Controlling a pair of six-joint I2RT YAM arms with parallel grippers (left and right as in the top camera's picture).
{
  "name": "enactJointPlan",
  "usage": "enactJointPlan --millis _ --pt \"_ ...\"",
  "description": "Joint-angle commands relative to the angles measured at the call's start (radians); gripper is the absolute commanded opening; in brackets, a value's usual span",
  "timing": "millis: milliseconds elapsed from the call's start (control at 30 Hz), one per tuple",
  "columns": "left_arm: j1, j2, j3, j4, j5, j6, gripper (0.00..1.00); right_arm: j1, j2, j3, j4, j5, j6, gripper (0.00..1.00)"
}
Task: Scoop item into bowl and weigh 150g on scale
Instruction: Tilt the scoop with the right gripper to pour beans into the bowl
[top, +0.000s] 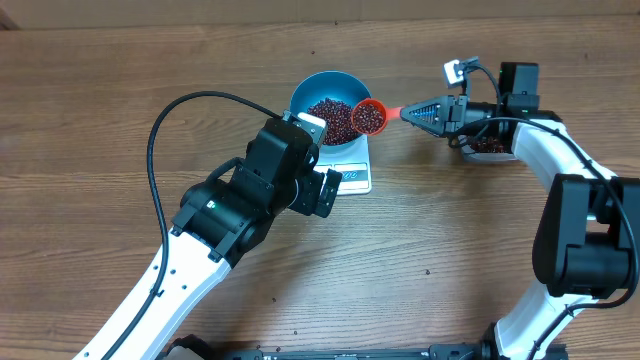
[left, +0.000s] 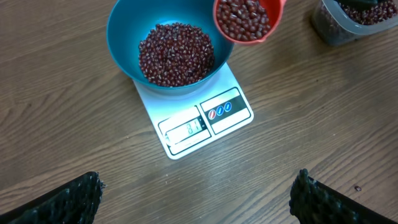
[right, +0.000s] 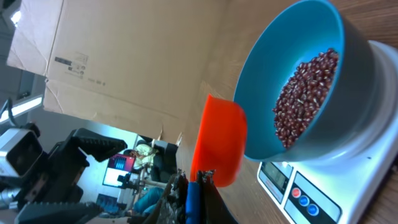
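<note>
**Status of procedure**

1. The bowl (top: 304, 97) is seated on the scale (top: 356, 179), centre-top of the overhead frame. This step can be taken as done.
2. A mound of beans (top: 331, 119) is spread over the bowl's floor. The walls above it are bare, so the bowl is judged only partly filled.
3. The scoop (top: 369, 117) is held just over the bowl's right rim. It is loaded with beans and kept roughly level, and no grains are seen falling. This load is judged not yet tipped.
4. The right gripper (top: 409, 112) is clamped on the scoop's handle, to the right of the bowl.
5. The left gripper (left: 198, 179) is spread wide and holds nothing. It is stationed below the scale's front edge, and its two fingers appear in the lower corners of the left wrist frame.
6. The clear container (top: 488, 147), in which beans remain, is placed at right of the overhead frame, behind the right gripper.

**Remaining work**

The display (left: 186, 129) is lit, but its digits cannot be read, so the margin to the target weight cannot be told. The held load is to be tipped in. The reading is then to be checked, and beans added or removed as required.
</note>
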Motion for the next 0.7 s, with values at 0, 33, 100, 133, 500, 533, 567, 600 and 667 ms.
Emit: enactJointPlan --millis 0,33,100,133,500,533,567,600,667 --pt "0.002 0.005 0.002 0.004 0.008 0.003 0.99 0.037 0.002 -0.002 0.061 0.037 0.111 0.04" --pt "0.002 0.005 0.002 0.004 0.008 0.003 1.0 0.048 0.002 -0.002 0.078 0.054 0.128 0.04" --pt "0.002 0.005 0.002 0.004 0.008 0.003 1.0 0.075 0.002 -0.002 0.124 0.092 0.15 0.04" --pt "0.002 0.005 0.002 0.004 0.008 0.003 1.0 0.086 0.002 -0.002 0.143 0.104 0.15 0.04" --pt "0.002 0.005 0.002 0.004 0.008 0.003 1.0 0.174 0.002 -0.002 0.266 0.413 0.062 0.04" --pt "0.002 0.005 0.002 0.004 0.008 0.003 1.0 0.178 0.002 -0.002 0.265 0.424 0.022 0.04" --pt "0.002 0.005 0.002 0.004 0.008 0.003 1.0 0.181 0.002 -0.002 0.265 0.426 -0.02 0.04" --pt "0.002 0.005 0.002 0.004 0.008 0.003 1.0 0.184 0.002 -0.002 0.265 0.426 -0.069 0.04" --pt "0.002 0.005 0.002 0.004 0.008 0.003 1.0 0.188 0.002 -0.002 0.265 0.426 -0.163 0.04"
